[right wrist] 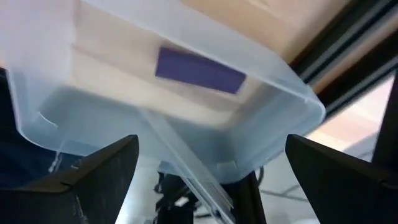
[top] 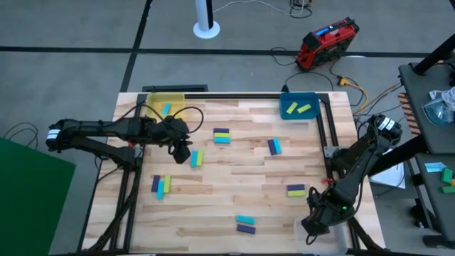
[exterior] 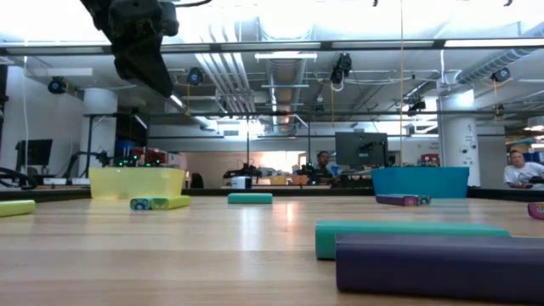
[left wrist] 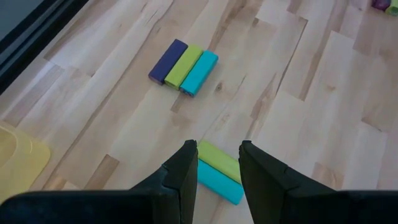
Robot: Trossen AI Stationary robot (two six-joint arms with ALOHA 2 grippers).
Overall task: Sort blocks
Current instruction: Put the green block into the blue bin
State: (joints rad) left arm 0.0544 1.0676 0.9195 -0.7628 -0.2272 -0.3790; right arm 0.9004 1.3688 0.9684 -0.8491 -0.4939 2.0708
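Above the worktop [top: 249, 192], my left tool [left wrist: 217, 163] hung slightly open, empty, over a yellow-green and cyan block pair [left wrist: 219, 171]; my right tool [right wrist: 211, 177] gaped wide over a clear bin [right wrist: 267, 74].

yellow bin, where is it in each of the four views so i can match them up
High view: the yellow bin sits near the top, left of centre.
Low view: far back, left of centre.
Left wrist view: only a corner shows, at the picture's edge.
Right wrist view: not in it.
Shared landmark: the blue bin, level with it in the high and low views.
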